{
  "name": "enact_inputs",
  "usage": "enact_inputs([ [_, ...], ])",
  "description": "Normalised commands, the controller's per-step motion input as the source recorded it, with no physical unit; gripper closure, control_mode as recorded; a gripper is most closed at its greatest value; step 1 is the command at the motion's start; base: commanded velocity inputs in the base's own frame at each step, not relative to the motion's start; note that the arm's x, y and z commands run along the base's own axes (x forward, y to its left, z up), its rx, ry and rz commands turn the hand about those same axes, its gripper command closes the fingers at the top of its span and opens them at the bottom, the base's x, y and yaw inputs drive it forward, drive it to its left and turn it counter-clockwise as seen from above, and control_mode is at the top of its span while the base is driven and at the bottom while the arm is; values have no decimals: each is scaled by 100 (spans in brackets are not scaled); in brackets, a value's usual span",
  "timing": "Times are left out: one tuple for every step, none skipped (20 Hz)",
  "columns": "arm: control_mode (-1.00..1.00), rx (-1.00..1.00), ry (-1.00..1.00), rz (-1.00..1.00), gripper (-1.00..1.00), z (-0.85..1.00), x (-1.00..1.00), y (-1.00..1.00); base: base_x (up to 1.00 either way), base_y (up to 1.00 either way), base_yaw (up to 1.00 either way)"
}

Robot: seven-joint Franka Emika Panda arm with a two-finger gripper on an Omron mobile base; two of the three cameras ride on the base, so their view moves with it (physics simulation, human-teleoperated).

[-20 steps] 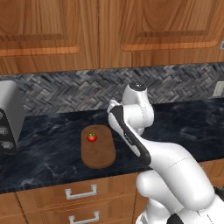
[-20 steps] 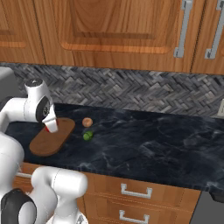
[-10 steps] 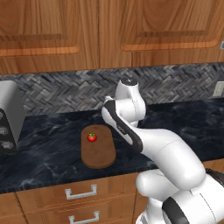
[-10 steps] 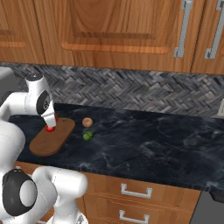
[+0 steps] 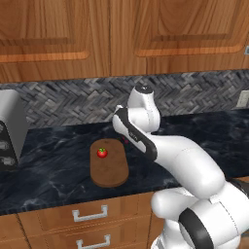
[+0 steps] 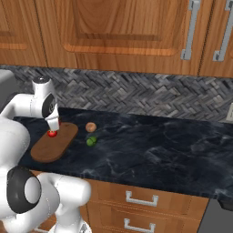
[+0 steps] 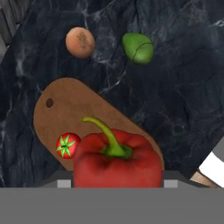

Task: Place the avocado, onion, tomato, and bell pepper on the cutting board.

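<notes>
In the hand view my gripper [image 7: 117, 181] is shut on the bell pepper [image 7: 116, 162], a deep red lump with a curved green stem, hanging above the near end of the cutting board [image 7: 65, 109]. The tomato [image 7: 67, 145] lies on the board just beside the pepper. On the dark counter past the board sit the onion [image 7: 80, 42] and the avocado [image 7: 138, 48]. From the right base view, the gripper [image 6: 53, 124] hovers over the board [image 6: 45, 148] above the tomato [image 6: 52, 133], with the onion [image 6: 91, 127] and avocado [image 6: 91, 141] to its right. The left base view shows the tomato [image 5: 101, 152] on the board [image 5: 111, 170].
A grey appliance [image 5: 9, 126] stands at the counter's left end. The herringbone backsplash [image 6: 136, 98] runs behind, wooden cabinets hang overhead, and drawers [image 6: 141, 200] sit below the front edge. Black counter [image 6: 173, 150] stretches to the right of the foods.
The arm's upper joints have swung a little to the left. The gripper still holds the bell pepper over the board. Tomato, onion and avocado have not moved.
</notes>
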Motion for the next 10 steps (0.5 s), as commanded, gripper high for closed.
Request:
enact_inputs([
  [-100,4,0,0,100,-14,14,7,0,0,0],
  [-100,3,0,0,100,-17,14,8,0,0,0],
  [-100,3,1,0,100,-20,16,9,0,0,0],
  [-100,3,2,0,100,-24,14,9,0,0,0],
  [-100,3,2,0,100,-24,10,6,0,0,0],
  [-100,3,3,-1,100,-25,11,6,0,0,0],
  [-100,2,5,0,100,-24,17,9,0,0,0],
  [-100,2,1,0,100,-24,17,8,0,0,0],
  [-100,3,2,0,100,-17,14,4,0,0,0],
  [-100,3,1,-1,100,-13,10,1,0,0,0],
])
